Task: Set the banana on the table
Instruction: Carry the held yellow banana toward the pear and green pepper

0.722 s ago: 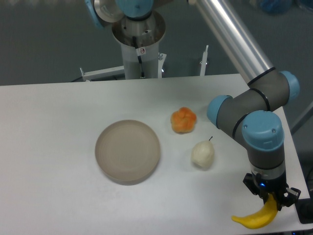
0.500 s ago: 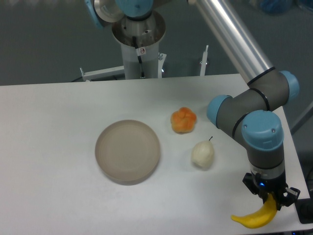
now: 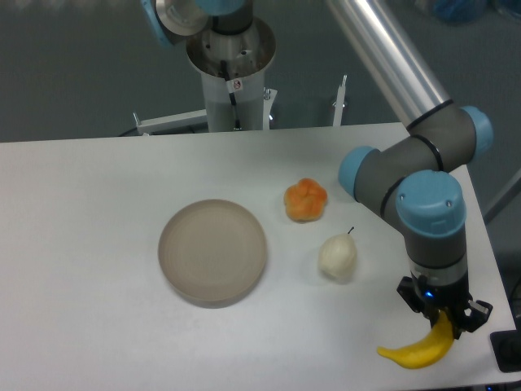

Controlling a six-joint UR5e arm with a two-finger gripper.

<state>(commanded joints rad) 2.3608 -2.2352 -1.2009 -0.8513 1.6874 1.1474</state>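
The bright-yellow banana [image 3: 413,352] hangs by its upper end from my gripper [image 3: 444,323] at the front right of the white table [image 3: 98,244]. The gripper is shut on the banana's upper end, and the lower tip points left. I cannot tell whether it touches the surface. The arm's blue-capped wrist [image 3: 430,210] stands straight above the gripper.
A round beige-grey plate [image 3: 212,251] lies in the middle of the table. A whitish pear [image 3: 337,257] and a lumpy orange fruit [image 3: 305,199] lie between the plate and the arm. The table's right edge [image 3: 495,269] and front edge are close to the gripper.
The gripper and the banana have shifted a little to the left and away from the front edge. The plate, pear and orange fruit have not moved.
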